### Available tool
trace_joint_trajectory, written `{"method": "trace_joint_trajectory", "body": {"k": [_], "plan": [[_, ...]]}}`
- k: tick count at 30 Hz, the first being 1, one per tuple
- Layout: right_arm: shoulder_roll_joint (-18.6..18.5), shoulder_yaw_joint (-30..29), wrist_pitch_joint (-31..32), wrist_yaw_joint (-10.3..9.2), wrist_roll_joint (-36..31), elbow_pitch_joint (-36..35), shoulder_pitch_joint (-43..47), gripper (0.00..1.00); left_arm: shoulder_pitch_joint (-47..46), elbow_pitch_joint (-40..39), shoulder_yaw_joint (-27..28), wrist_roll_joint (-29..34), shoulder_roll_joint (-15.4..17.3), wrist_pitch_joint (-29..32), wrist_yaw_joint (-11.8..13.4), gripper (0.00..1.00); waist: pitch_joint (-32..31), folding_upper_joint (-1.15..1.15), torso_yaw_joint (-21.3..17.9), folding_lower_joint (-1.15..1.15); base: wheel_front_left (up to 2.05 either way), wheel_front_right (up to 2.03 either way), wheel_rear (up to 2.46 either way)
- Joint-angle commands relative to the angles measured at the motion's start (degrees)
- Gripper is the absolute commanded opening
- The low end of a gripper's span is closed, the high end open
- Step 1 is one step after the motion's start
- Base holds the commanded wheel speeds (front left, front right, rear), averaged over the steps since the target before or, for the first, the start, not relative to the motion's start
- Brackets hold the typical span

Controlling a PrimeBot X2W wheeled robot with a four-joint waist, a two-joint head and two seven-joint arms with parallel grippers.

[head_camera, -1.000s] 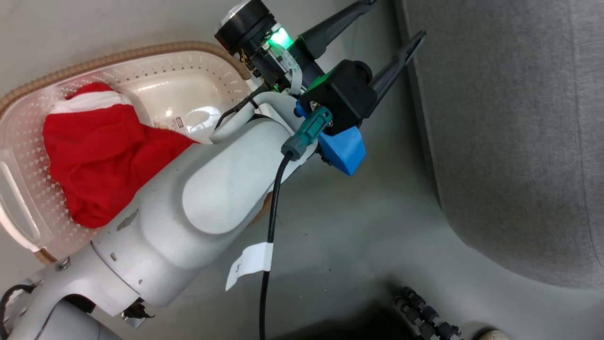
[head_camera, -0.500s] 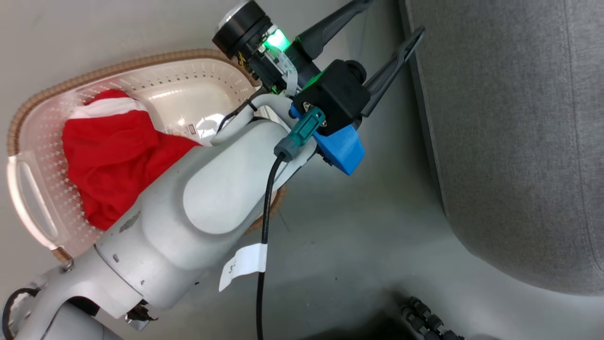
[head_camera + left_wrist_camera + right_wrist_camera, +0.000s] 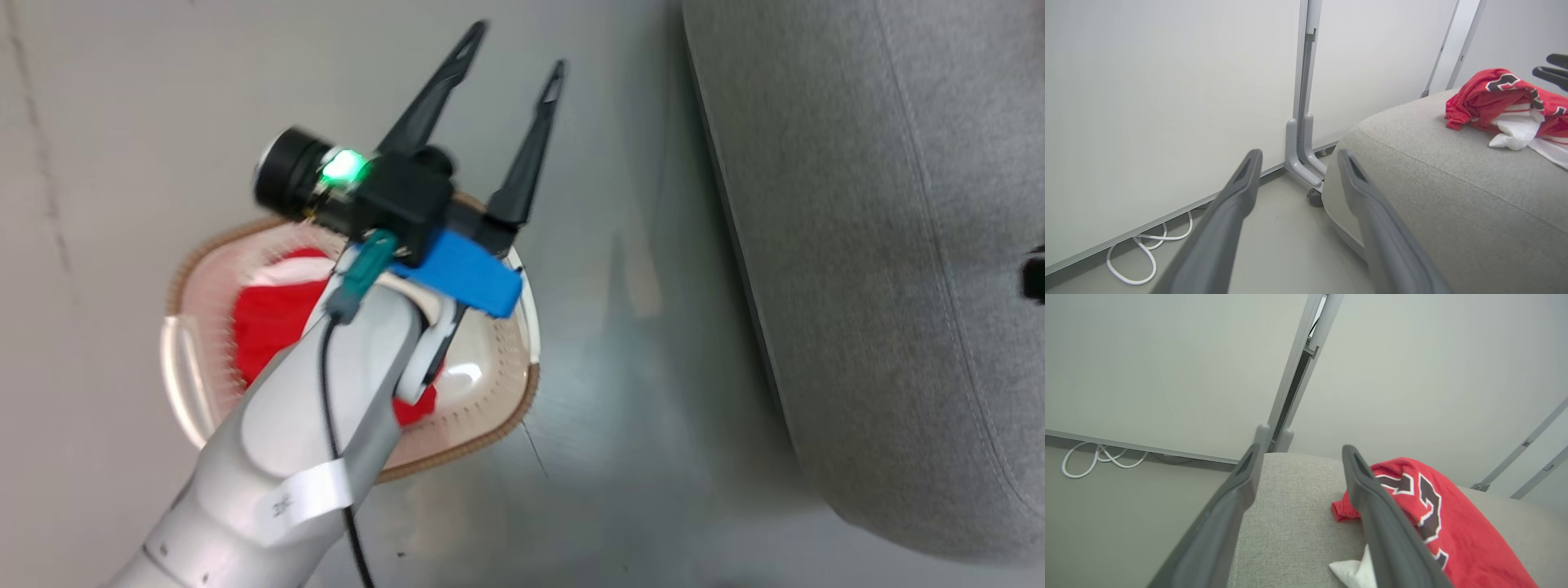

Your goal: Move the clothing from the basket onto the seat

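At the left, the basket (image 3: pixel 490 433) stood on the floor (image 3: pixel 637 367), just beside the seat (image 3: pixel 882 245) but apart from it. One red garment (image 3: pixel 261 327) lay bunched inside it, against the left-hand wall. It looked light, limp and thin, the sort of cloth that sags and trails when lifted instead of keeping its shape. It also seemed likely to be a little slick, so a deep pinch on a raised fold near the middle of the heap would probably hold better than a nip at a loose hem.

The left gripper (image 3: pixel 518 49) hung above the basket's far rim. Its fingers were spread wide with nothing between them, and they pointed away from the cloth.

Further right, the jersey (image 3: pixel 1453 522) lay crumpled on the seat with its black-and-white lettering uppermost. The right gripper (image 3: pixel 1303 451) hovered over it, likewise spread and empty.

The left forearm (image 3: pixel 326 408) covered much of the garment in the basket. The head view was smeared, so the garment's stripes, its edges and the basket's bottom could not be made out. The jersey was cut off at the frame edge in the left wrist view. In the right wrist view a finger crossed it. It was not clear whether the white cloth (image 3: pixel 1515 134) at its lower edge was trim or lining.
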Motion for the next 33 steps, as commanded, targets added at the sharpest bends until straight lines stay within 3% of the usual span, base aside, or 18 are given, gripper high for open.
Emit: {"method": "trace_joint_trajectory", "body": {"k": [1,8,14,23,33], "plan": [[0.5,2.2,-0.2,-0.01,-0.4,-0.7,1.8,1.0,2.9,-1.4,2.8,0.5,0.1,-0.3,0.6,1.0,-6.7,0.0,4.3,0.0,0.0,0.0,0.0],[2.6,10.9,-0.2,-0.01,-0.1,-2.1,5.4,1.0,14.3,-5.5,14.6,3.2,-0.7,-0.3,0.4,1.0,-15.4,0.0,8.7,0.0,0.0,0.0,0.0],[5.5,14.5,-0.2,-0.01,0.1,-1.5,9.4,1.0,23.5,-7.8,23.4,5.8,-2.2,-0.2,-1.0,1.0,-21.8,0.0,11.0,0.0,0.0,0.0,0.0],[10.3,13.5,-0.2,-0.01,1.2,0.1,18.2,1.0,36.5,-9.4,32.9,9.7,-4.5,-0.2,-5.2,1.0,-28.9,0.0,12.2,0.0,0.0,0.0,0.0],[12.8,10.8,-0.2,-0.01,1.6,1.8,26.5,1.0,43.4,-8.4,36.0,11.0,-5.5,-0.2,-7.9,1.0,-34.3,0.0,12.3,0.0,0.0,0.0,0.0]]}}
